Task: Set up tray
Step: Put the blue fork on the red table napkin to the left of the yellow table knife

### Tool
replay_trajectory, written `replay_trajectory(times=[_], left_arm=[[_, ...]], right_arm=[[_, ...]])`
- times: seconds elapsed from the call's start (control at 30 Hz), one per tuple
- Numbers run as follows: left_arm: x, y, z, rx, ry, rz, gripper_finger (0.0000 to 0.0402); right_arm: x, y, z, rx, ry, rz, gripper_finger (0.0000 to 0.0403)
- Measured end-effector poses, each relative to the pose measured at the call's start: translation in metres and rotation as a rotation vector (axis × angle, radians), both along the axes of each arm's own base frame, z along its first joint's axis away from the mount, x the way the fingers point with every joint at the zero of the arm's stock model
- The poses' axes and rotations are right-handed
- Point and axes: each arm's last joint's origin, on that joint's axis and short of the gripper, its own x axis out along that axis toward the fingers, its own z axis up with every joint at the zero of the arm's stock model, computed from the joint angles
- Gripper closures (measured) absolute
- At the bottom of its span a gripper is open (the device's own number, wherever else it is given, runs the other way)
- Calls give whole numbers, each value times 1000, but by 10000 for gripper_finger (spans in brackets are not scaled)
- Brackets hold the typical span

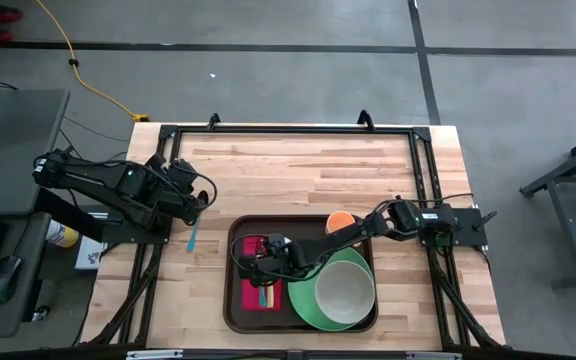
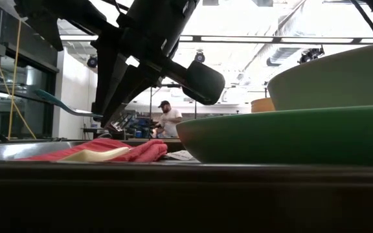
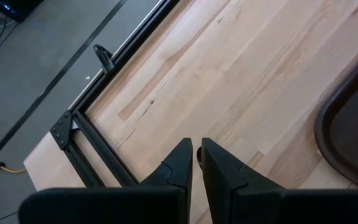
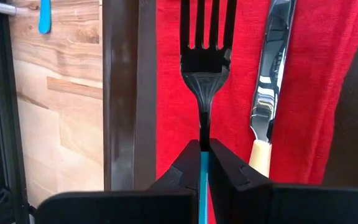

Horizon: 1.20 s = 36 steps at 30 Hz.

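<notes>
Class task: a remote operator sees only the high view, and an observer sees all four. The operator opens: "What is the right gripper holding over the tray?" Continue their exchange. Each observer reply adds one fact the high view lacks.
Observer: The right gripper is shut on the blue handle of a fork, dark tines pointing forward.
Operator: What lies beside it?
Observer: A knife with a cream handle lies on the red napkin, parallel to the fork.
Operator: And the blue utensil at the left gripper?
Observer: The right wrist view shows it lying on the table, not held.
</notes>
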Motion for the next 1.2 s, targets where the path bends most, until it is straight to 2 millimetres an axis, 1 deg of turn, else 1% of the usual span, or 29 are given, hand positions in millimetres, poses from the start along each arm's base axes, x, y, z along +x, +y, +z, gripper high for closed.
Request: replay_trajectory(times=[0.17,0.33,0.4,0.83,1.2], left_arm=[[0,0,0,1,1,-2,334],[0,0,0,1,2,-2,334],[0,0,0,1,2,-2,334],[0,0,0,1,6,-2,334],[0,0,0,3,13,-10,334]], right_arm=[[0,0,0,2,3,1,403],[2,1,-13,29,29,3,403],[2,2,-14,36,32,5,403],[3,-3,-14,-1,29,0,403],[5,-3,-13,-4,9,12,402]])
